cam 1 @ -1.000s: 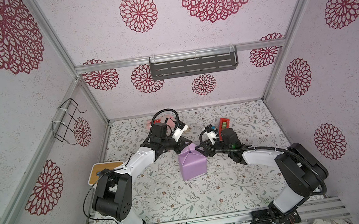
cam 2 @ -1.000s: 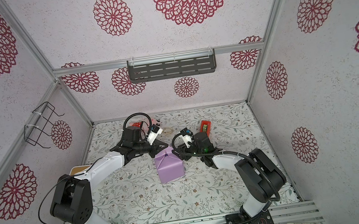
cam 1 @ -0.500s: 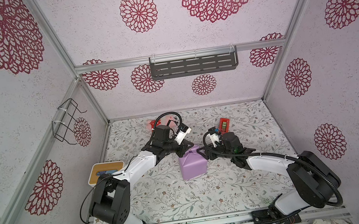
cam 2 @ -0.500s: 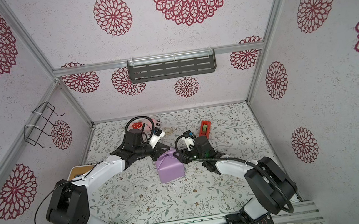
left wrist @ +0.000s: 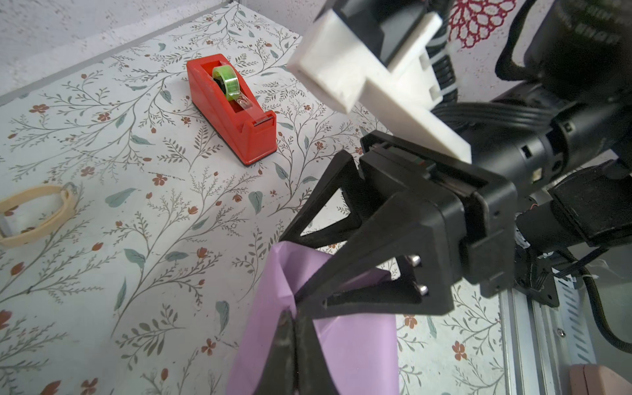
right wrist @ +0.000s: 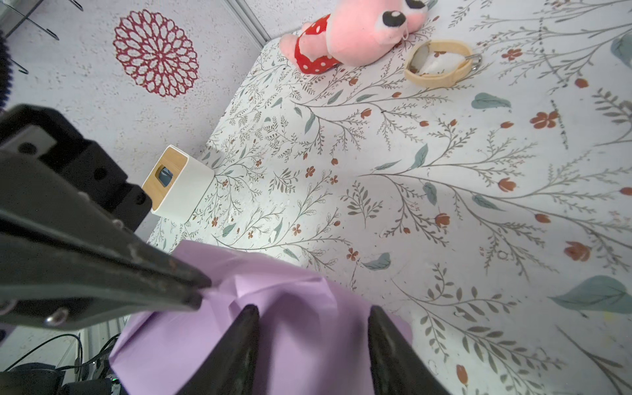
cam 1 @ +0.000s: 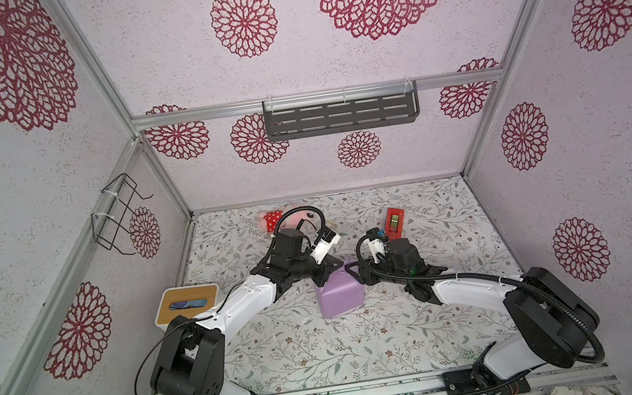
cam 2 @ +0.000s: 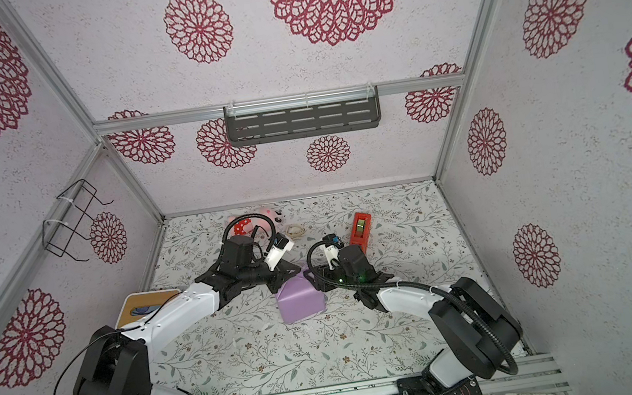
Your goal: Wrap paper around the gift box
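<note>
Mat [cam 1: 319, 353]: arms [cam 1: 245, 303] low, toward paper [cam 1: 339, 300]

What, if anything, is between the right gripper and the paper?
Nothing visible. The right gripper is open, and a raised fold of the paper sits directly between its fingers. The left gripper is beside it, shut on the same paper, not in between.

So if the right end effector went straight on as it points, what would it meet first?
Probably the paper, lying just ahead between the open fingers of the right end effector; depth is unclear.
</note>
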Controlling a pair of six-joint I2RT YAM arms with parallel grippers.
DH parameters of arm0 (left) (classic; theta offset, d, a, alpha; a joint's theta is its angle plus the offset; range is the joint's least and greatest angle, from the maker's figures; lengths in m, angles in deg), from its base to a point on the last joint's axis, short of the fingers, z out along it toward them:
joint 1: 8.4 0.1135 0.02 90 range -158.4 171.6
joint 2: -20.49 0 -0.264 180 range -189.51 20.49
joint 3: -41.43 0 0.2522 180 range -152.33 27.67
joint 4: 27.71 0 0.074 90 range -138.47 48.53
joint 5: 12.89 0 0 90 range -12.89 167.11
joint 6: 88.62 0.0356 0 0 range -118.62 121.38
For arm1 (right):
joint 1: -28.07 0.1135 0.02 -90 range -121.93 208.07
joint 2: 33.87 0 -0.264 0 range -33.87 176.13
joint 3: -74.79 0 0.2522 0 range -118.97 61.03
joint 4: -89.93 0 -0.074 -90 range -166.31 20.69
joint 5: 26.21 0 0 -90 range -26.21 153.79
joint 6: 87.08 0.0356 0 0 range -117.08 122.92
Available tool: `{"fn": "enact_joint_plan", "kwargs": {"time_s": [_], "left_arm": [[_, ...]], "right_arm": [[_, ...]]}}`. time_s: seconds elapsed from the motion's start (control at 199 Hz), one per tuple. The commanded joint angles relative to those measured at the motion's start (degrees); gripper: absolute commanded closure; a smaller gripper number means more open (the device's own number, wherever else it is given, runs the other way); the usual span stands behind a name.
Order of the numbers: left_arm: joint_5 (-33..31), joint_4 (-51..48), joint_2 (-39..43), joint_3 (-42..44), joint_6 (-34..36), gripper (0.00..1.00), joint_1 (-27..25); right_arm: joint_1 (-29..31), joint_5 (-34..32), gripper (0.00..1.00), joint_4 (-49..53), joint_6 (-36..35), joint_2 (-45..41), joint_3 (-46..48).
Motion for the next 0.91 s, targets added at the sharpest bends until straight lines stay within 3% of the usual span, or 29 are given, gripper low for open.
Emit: {"fn": "enact_joint_plan", "kwargs": {"time_s": [0.0, 0.327, 0.901], "left_arm": [[-0.5, 1.6, 2.2, 1.1, -1.2, 0.97, -1.0], [-2.6, 3.0, 3.5, 4.1, -4.6, 0.96, -2.3], [-3.8, 6.3, 3.1, 9.5, -9.8, 0.81, -4.4]], "right_arm": [[0.5, -3.2, 0.48, 1.3, 1.4, -0.9, 1.3], [0.6, -3.7, 0.45, 1.0, 1.9, -2.6, 1.8], [0.6, -5.1, 0.44, 2.5, 1.8, -6.3, 1.5]]}}
